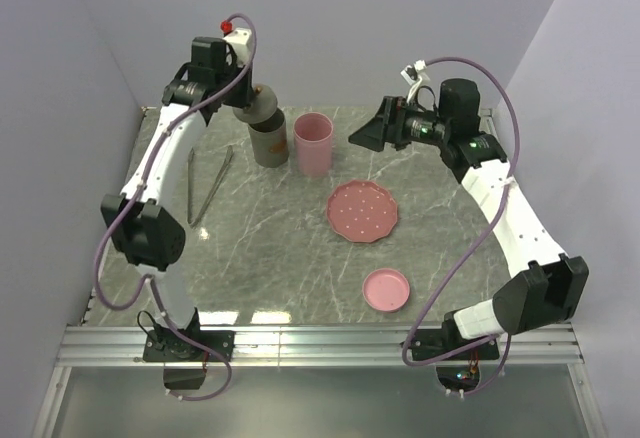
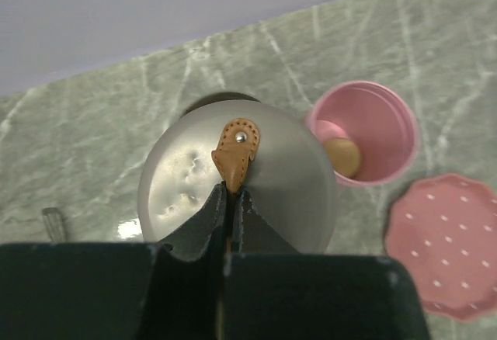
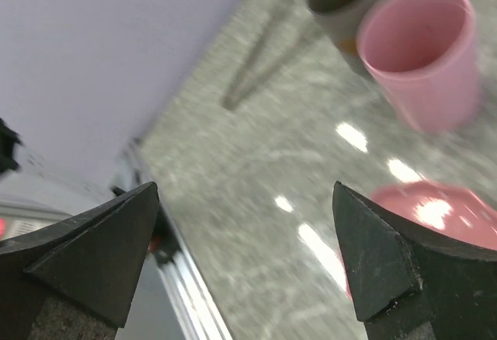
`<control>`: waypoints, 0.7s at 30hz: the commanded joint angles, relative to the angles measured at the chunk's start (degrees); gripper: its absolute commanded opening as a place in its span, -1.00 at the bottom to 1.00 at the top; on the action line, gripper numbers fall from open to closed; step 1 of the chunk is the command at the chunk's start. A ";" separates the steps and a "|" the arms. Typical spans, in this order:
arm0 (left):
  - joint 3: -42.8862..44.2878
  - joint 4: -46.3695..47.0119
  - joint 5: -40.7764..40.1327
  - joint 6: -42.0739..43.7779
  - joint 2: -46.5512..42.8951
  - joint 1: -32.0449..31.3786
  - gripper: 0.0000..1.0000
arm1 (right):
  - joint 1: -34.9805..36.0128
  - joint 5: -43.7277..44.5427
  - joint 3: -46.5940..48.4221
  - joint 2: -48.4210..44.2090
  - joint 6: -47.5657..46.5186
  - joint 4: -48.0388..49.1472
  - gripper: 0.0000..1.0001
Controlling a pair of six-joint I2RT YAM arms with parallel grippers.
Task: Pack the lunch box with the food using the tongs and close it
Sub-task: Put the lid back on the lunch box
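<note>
Two states: your left jaws are pinched tight on the brown tab (image 2: 237, 154) of the silver lid (image 2: 182, 181); your right jaws gape wide, holding nothing. Tongs (image 1: 208, 188) lie on the tabletop (image 1: 270, 248); the beige ball (image 2: 342, 156) sits inside the pink cup (image 2: 405, 134).

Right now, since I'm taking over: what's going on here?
The left gripper is shut on the tan tab of the grey lid, at the top of the grey container. The right gripper hangs open and empty. A beige ball sits in the pink cup; the tongs lie on the table, the pink plate bare.
</note>
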 commanded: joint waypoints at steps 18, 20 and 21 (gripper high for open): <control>8.57 0.91 -0.76 3.75 13.88 0.18 -0.99 | -3.74 5.44 -0.50 -7.43 -16.51 -12.78 0.99; 9.35 0.74 -0.85 3.66 14.85 0.18 -0.99 | -3.74 4.65 -0.59 -7.16 -16.24 -12.78 0.99; 9.44 0.82 -0.94 3.75 15.11 0.18 -0.99 | -3.83 4.12 -0.68 -6.99 -16.15 -12.78 0.99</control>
